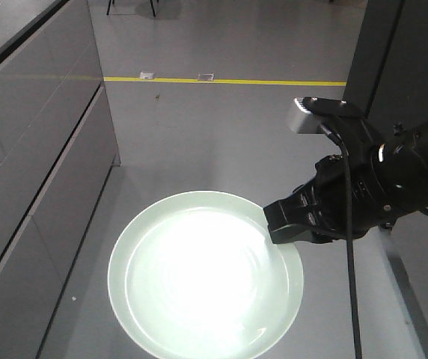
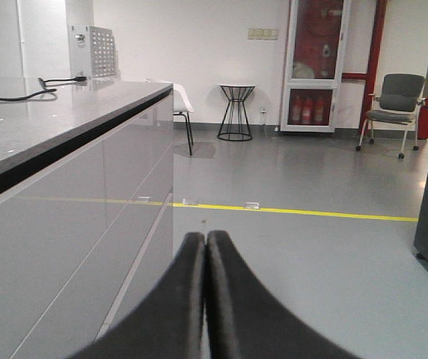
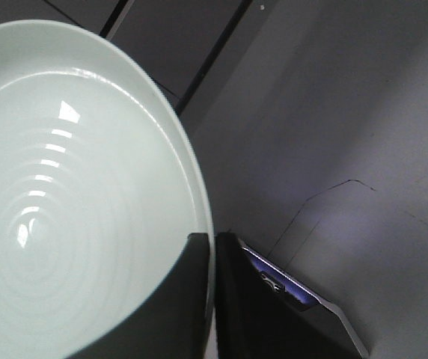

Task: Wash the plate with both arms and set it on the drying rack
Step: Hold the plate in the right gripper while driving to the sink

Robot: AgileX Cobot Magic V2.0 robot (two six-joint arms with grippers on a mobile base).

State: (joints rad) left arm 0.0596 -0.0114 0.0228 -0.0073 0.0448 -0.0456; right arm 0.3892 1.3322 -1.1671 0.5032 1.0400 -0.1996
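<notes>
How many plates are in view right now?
1. The plate is gripped at its rim by the right end effector, held over the floor. Others may lie outside these views.

The plate (image 1: 199, 280) lies to the left of the right pincer (image 1: 280, 223), its rim between the jaws, above the floor (image 1: 221, 149). The bench (image 1: 27, 149) stands further left. Beyond the pincer a line (image 1: 221, 80) crosses the floor. The left pincer (image 2: 205, 284) has the bench at its left.
</notes>
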